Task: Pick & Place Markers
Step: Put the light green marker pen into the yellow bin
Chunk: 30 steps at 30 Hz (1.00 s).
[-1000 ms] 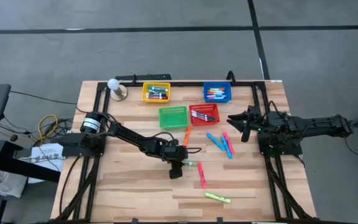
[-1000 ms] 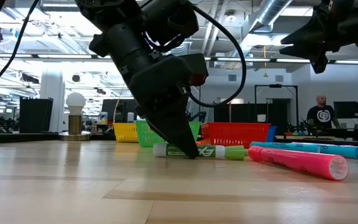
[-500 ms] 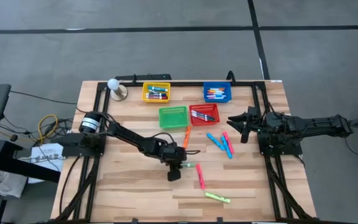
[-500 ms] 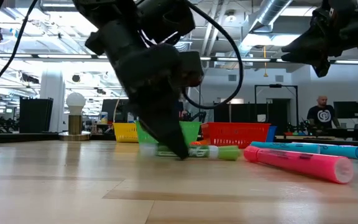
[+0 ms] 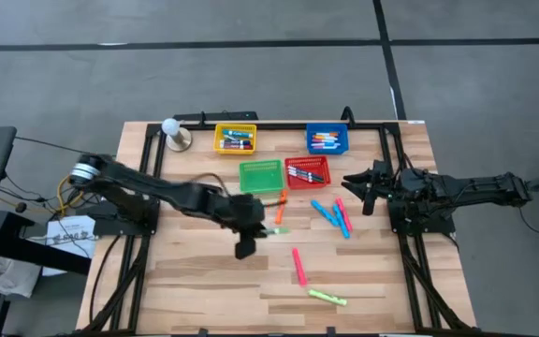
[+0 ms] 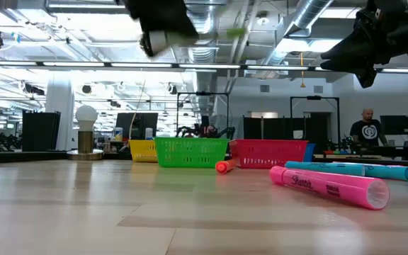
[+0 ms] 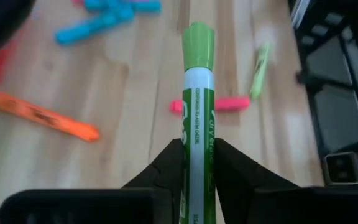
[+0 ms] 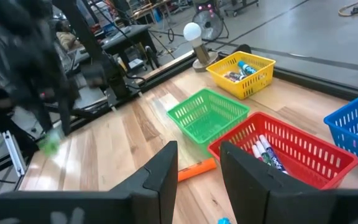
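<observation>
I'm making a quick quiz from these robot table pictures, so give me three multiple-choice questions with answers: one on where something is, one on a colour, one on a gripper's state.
1. Where does the orange marker lie?
A. Inside the blue basket
B. On the table just in front of the green basket
C. Beside the lamp

2. What colour is the cap of the marker held in the left gripper?
A. Green
B. Purple
C. Red

3. What state is the left gripper in?
A. Open above the yellow basket
B. Shut on nothing
C. Shut on the green marker

Answers:
1 B: the high view shows it on the wood by the green basket.
2 A: the left wrist view shows the green marker with a green cap.
3 C: its fingers clamp the barrel, lifted off the table.
</observation>
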Each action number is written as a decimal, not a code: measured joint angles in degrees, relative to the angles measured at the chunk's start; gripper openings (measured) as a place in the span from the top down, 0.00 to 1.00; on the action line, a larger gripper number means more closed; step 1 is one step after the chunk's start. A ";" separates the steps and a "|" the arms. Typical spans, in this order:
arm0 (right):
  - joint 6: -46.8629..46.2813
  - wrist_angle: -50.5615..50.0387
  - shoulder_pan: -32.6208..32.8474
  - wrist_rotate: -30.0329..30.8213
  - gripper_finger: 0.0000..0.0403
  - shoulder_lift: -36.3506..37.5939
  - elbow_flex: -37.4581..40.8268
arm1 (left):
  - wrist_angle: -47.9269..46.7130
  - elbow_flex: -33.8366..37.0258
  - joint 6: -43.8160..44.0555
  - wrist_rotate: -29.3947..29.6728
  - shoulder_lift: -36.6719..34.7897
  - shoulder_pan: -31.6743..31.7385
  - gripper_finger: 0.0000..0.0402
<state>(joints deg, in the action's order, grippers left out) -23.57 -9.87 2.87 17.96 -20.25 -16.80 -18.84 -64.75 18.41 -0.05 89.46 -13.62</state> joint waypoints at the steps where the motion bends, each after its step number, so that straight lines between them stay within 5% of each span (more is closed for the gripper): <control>1: 0.00 0.01 0.00 0.00 0.73 0.00 0.00 | -0.56 0.00 -0.06 0.60 -2.18 0.09 0.83; 14: 0.00 0.02 0.00 0.02 0.73 0.01 0.00 | -3.30 -0.11 -8.28 16.87 -22.95 4.74 0.83; 30: 0.00 0.02 0.00 0.04 0.73 0.02 0.00 | -3.36 -0.11 -39.57 14.24 -26.24 30.00 0.82</control>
<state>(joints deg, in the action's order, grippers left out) -23.57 -9.85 2.87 18.00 -20.23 -16.80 -22.20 -64.86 -21.16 14.20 63.22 16.38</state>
